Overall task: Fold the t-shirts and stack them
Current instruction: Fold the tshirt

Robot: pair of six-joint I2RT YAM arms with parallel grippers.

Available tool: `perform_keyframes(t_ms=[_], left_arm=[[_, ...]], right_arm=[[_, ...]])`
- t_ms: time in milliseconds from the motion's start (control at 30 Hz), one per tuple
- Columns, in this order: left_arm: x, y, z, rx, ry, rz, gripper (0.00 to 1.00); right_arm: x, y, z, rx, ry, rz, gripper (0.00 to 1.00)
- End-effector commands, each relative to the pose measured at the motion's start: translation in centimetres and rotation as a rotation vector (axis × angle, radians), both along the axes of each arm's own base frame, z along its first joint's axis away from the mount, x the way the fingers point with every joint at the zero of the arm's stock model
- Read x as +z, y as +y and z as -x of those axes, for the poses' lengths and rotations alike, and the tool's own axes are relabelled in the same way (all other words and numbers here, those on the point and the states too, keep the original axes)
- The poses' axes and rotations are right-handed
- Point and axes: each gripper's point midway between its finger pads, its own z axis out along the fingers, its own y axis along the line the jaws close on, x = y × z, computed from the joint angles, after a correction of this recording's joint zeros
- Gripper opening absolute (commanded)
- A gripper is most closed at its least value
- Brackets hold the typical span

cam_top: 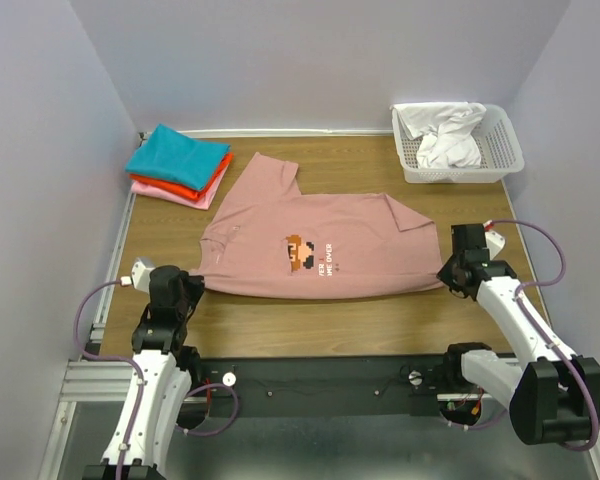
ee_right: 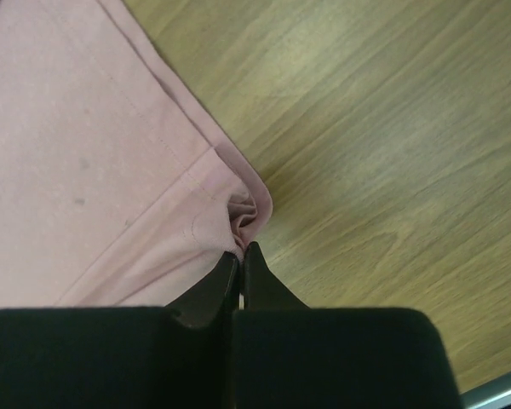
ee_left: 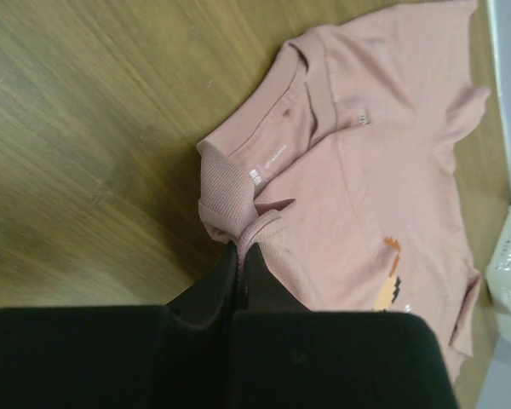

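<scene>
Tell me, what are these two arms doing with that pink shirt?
Two robot arms are folding laundry. The pink t-shirt lies on the table; the left gripper pinches its collar, the right gripper its hem corner. A folded stack sits at the far left, and a white basket holding pale cloth at the far right.

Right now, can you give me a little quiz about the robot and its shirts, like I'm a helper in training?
1. True or false: the left hand and the right hand each pinch an edge of the pink t-shirt.
2. Which colour is on top of the folded stack? A teal, B orange-red, C white.
3. Fill in: the white basket sits at the table's far ___ corner.
Key: 1 true; 2 A; 3 right.
</scene>
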Motion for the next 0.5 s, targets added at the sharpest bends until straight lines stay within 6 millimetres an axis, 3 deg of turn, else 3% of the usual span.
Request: perform_keyframes(t_ms=[0,100,133,200,300,333,367,433,467], left_arm=[[1.2,1.0,-0.5,0.083,-0.045,0.013,0.00],[0.3,1.0,-0.4,0.094,-0.015,0.029,0.00],[0.3,1.1,-0.4,0.107,-0.016,0.035,0.11],[0.3,1.0,-0.3,0.111,-0.011,0.042,0.25],[0.5,0.7,-0.2,0.102,-0.017,0.061,0.45],[0.8,0.5,-0.2,0.097,-0.024,0.068,0.60],[1.7,0.5,-0.3,0.092,-0.048,0.072,0.69],[2.4,0.5,0.0,0.096,-0.058,0.074,0.78],[3.4,0.5,0.3,0.109,-0.070,0.088,0.82]], right_arm=[[-0.4,-1.1,0.0,-0.143,-0.044,-0.002,0.06],[-0.8,-0.8,0.3,-0.155,-0.044,-0.030,0.12],[-1.0,-0.8,0.5,-0.159,-0.044,-0.032,0.14],[-1.0,-0.8,0.8,-0.165,-0.046,-0.036,0.30],[-0.3,-0.7,0.9,-0.192,-0.087,-0.054,0.36],[0.2,-0.9,0.9,-0.204,-0.103,-0.053,0.41],[1.1,-1.0,1.0,-0.210,-0.123,-0.053,0.53],[2.4,-1.4,1.1,-0.234,-0.155,-0.040,0.66],[3.9,-1.6,1.1,-0.235,-0.193,-0.036,0.77]])
